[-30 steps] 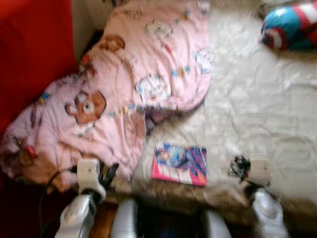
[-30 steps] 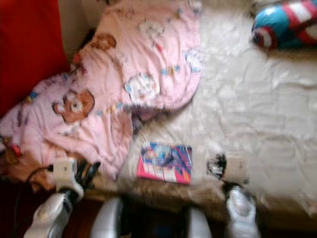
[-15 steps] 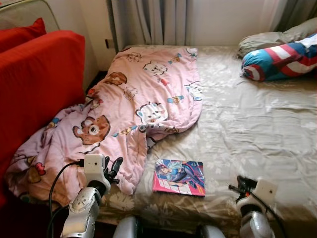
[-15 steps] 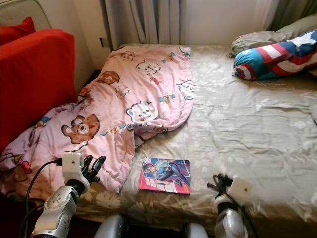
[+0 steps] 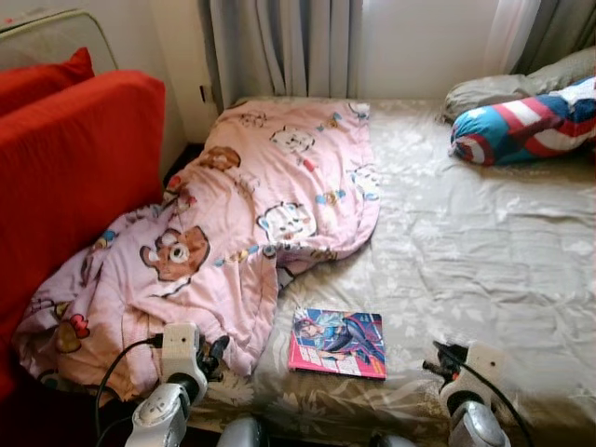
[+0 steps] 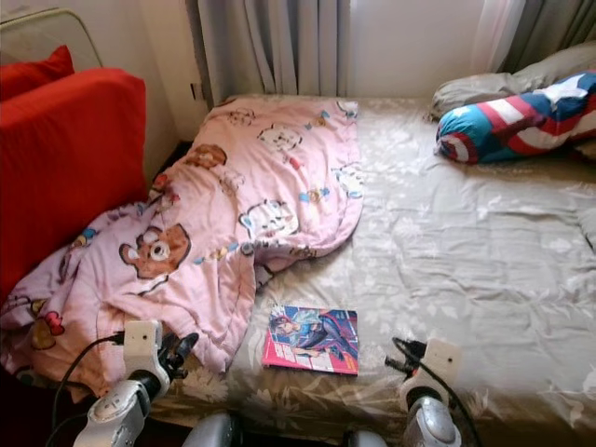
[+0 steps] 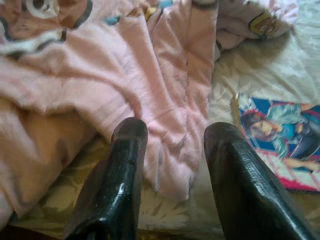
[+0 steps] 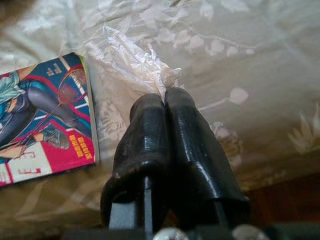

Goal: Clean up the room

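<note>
The left hand [image 7: 172, 165] hangs low at the near edge of the bed [image 5: 484, 242], its two black fingers [image 7: 120, 170] spread apart, with the hem of the pink cartoon blanket [image 5: 251, 214] just in front of them. The right hand [image 8: 165, 125] is also low at the near edge, its fingers pressed together on a crumpled, thin whitish wrapper, pointing at the beige flowered sheet. Between the two hands, a little ahead of them, a colourful magazine [image 5: 339, 341] lies flat on the sheet, touching nothing else. The blanket runs from the left hand away toward the grey curtains [image 5: 279, 47] and hangs partly over the bed's side. Beside it, beyond the left hand, stands a red sofa [image 5: 65, 177]. Far from the right hand, at the head of the bed, lies a blue, red and white striped pillow [image 5: 521, 121] against a grey pillow [image 5: 503, 88].
</note>
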Robot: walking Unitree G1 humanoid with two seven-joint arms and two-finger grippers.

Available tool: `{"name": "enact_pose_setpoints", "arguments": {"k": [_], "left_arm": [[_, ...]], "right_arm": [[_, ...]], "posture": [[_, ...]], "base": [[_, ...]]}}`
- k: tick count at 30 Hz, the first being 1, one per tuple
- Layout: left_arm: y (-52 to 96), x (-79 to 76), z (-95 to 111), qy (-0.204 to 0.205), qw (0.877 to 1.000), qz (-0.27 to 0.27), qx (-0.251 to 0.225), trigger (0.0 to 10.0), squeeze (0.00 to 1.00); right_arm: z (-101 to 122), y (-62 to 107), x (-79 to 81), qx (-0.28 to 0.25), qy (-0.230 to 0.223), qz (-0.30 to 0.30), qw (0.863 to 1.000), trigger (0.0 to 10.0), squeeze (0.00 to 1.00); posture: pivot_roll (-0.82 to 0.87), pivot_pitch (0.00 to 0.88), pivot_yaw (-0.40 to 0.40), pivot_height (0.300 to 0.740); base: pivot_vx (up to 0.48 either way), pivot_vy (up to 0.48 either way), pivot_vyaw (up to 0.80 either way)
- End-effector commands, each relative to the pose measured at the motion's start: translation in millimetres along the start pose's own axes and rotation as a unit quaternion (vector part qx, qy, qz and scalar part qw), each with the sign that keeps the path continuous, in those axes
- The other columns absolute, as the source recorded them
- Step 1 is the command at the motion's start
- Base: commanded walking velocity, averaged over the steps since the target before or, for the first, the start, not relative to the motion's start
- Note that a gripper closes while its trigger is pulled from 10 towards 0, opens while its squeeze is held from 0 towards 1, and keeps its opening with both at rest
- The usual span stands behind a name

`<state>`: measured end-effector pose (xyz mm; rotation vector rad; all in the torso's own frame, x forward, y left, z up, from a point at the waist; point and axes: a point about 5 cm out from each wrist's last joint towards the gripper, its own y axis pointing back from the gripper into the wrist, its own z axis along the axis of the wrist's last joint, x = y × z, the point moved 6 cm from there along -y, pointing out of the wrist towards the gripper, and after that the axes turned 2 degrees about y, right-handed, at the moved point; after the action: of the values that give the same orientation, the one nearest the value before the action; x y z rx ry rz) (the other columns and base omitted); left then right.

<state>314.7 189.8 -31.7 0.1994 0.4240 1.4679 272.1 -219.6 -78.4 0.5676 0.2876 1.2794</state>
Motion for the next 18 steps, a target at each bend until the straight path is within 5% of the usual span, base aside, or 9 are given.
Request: {"name": "enact_pose_setpoints", "arguments": {"k": [1,12,18], "left_arm": [[-1.3,1.3,-6,-0.005,1.0,0.004,0.013,10.0,0.0],[5.7,-5.5,-57,-0.01,0.992,0.009,0.126,10.0,0.0],[21.3,2.1,-88,-0.01,0.982,0.03,0.188,10.0,0.0]], "right_arm": [[-7,-0.2,2.5,0.017,0.021,0.006,1.0,10.0,0.0],[-40,6.0,2.8,0.086,0.054,0.003,0.995,10.0,0.0],[-54,11.3,4.4,0.108,0.053,0.008,0.993,10.0,0.0]], "posture": [[-0.06,0.0,0.032,0.725],[-0.07,0.0,0.034,0.74],[-0.06,0.0,0.03,0.74]], "base": [[0.0,0.0,0.0],[0.0,0.0,0.0],[0.0,0.0,0.0]]}}
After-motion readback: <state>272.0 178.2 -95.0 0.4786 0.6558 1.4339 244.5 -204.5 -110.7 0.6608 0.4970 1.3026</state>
